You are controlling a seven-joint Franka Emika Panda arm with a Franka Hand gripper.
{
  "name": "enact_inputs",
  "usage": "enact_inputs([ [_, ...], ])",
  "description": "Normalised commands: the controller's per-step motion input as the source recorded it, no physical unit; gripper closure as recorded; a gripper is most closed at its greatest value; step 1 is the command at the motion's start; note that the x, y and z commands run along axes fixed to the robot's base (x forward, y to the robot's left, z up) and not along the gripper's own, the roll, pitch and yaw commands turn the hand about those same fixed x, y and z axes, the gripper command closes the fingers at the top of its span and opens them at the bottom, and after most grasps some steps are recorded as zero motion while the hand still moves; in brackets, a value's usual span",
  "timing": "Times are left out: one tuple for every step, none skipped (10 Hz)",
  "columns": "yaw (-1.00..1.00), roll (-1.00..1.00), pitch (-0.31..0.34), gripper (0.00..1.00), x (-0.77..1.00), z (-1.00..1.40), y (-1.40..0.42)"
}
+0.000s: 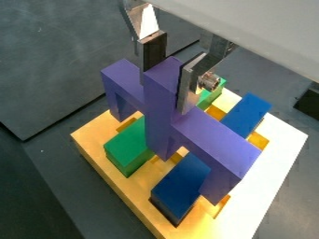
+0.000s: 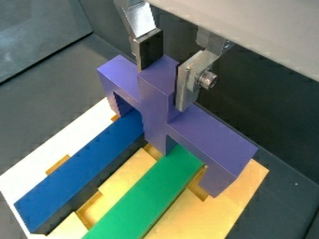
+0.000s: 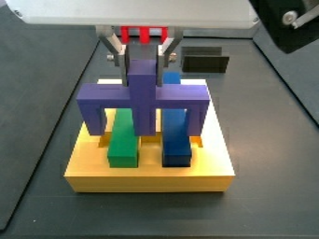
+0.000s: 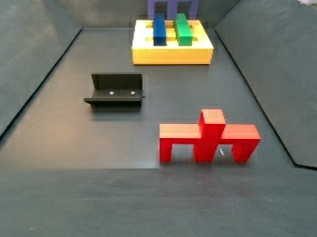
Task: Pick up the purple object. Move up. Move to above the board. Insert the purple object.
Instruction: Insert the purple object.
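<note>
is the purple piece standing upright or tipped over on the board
Upright. The purple object is held just above the board, straddling the green bar and blue bar, with the pincer around its stem.

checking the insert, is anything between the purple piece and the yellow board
Nothing visible blocks it. The purple object sits over the board, its legs straddling the green bar and blue bar. The gripper stands at its upright stem, fingers either side.
</note>
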Motion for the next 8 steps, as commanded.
enact_inputs([
  [0.00, 0.04, 0.033, 1.00, 0.18, 0.06, 0.00],
  [0.00, 0.01, 0.014, 1.00, 0.23, 0.02, 0.00],
  [-0.03, 0.00, 0.000, 1.00, 0.07, 0.00, 0.00],
  [0.00, 0.01, 0.000, 1.00, 0.00, -0.07, 0.00],
  [-0.01, 0.03, 0.000, 1.00, 0.00, -0.14, 0.00],
  [-0.03, 0.03, 0.000, 1.00, 0.00, -0.15, 0.00],
  [-0.03, 0.00, 0.000, 1.00, 0.03, -0.17, 0.00],
  [-0.03, 0.00, 0.000, 1.00, 0.07, -0.19, 0.00],
])
